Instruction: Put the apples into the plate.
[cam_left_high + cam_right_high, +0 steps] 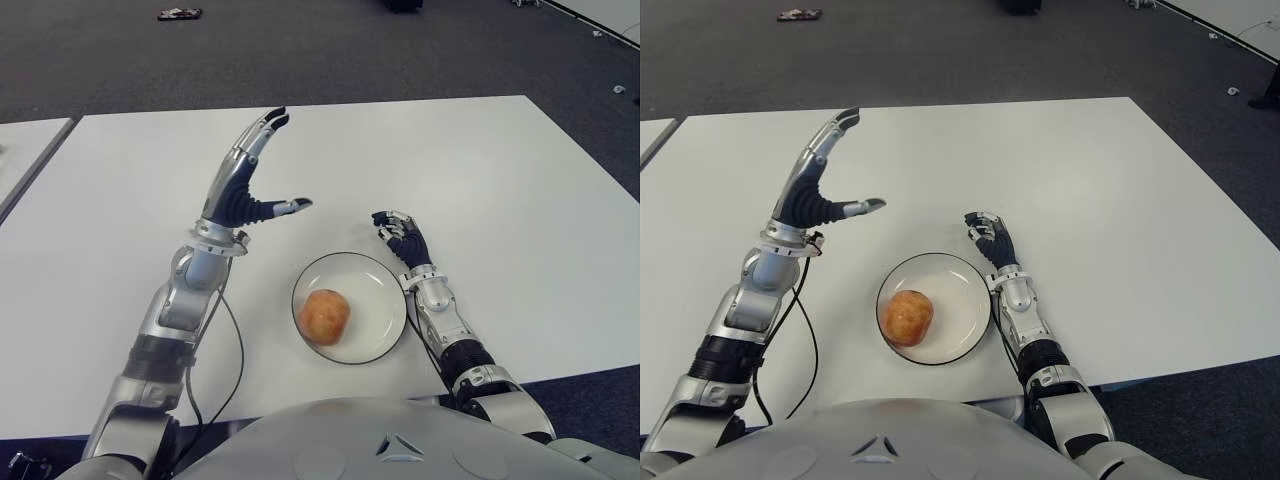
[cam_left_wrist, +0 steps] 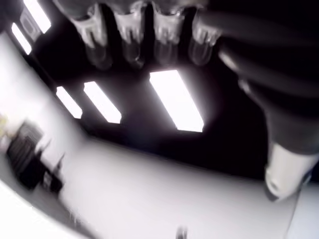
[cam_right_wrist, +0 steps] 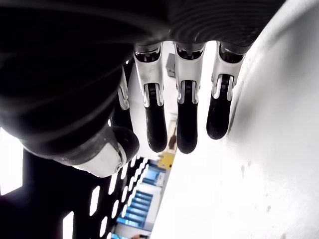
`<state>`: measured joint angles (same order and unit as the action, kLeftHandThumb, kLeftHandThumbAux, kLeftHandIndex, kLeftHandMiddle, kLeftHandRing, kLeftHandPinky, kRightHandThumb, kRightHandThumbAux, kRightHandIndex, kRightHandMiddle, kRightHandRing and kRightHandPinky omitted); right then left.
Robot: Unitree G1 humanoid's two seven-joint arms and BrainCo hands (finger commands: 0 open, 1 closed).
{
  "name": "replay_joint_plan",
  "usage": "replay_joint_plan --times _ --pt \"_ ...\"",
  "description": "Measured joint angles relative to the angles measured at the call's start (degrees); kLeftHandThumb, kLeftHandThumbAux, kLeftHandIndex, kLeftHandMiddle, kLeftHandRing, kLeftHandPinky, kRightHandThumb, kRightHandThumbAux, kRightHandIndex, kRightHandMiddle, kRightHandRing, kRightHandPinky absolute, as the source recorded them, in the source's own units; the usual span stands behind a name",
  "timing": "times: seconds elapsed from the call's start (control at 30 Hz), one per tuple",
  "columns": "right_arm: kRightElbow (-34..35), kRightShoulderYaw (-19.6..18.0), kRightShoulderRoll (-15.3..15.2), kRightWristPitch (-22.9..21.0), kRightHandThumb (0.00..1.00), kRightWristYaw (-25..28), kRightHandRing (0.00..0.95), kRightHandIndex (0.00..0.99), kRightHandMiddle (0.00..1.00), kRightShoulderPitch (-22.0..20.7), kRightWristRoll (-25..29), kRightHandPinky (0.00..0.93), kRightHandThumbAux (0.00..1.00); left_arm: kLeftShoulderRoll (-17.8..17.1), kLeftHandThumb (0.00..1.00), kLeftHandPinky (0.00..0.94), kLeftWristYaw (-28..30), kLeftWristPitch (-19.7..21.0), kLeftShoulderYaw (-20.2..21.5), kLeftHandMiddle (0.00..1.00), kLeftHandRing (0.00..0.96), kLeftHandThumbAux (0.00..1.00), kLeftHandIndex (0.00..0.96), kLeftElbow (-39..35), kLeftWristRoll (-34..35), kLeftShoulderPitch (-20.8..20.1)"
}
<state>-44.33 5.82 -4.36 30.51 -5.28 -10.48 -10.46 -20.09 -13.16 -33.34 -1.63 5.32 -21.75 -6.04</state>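
Fingers (image 1: 262, 135) of left hand spread, of right hand half curled, both empty; one round reddish-yellow apple (image 1: 324, 316) sits in white plate (image 1: 385, 300).

Bare table (image 1: 480, 180) around plate (image 1: 375, 275)

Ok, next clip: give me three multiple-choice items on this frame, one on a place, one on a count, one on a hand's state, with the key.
1. Where is the apple?
A. in the plate
B. on the table beside it
C. in the left hand

2. How many apples show?
A. none
B. one
C. three

3. How is the left hand?
A. shut on the apple
B. curled into a fist
C. raised, fingers spread, holding nothing

Key:
1 A, the apple lies inside the plate's rim.
2 B, only one is seen.
3 C, it is lifted above the table left of the plate, empty; the right hand shows at the plate's right, also empty.
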Motion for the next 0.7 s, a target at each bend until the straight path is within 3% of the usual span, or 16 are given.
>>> replay_joint_plan --times 0.2,0.5,0.7 --pt "0.4 0.0 -0.1 0.0 0.709 0.0 0.321 0.411 0.343 0.4 0.0 0.315 0.717 1.2 0.0 0.0 -6.7 -0.4 6.6 0.0 0.0 0.381 0.0 6.0 1.4 -1.9" --pt "1.4 0.3 -0.1 -0.6 0.71 0.0 0.325 0.411 0.346 0.8 -0.3 0.328 0.717 10.1 0.0 0.0 -12.5 9.9 10.5 0.0 0.0 0.422 0.0 -0.6 3.2 -1.4" --pt "2.2 0.6 0.1 -1.1 0.709 0.0 0.326 0.411 0.347 1.2 -0.4 0.329 0.717 12.7 0.0 0.0 -12.9 13.2 11.8 0.0 0.0 0.42 0.0 -2.2 3.8 0.1"
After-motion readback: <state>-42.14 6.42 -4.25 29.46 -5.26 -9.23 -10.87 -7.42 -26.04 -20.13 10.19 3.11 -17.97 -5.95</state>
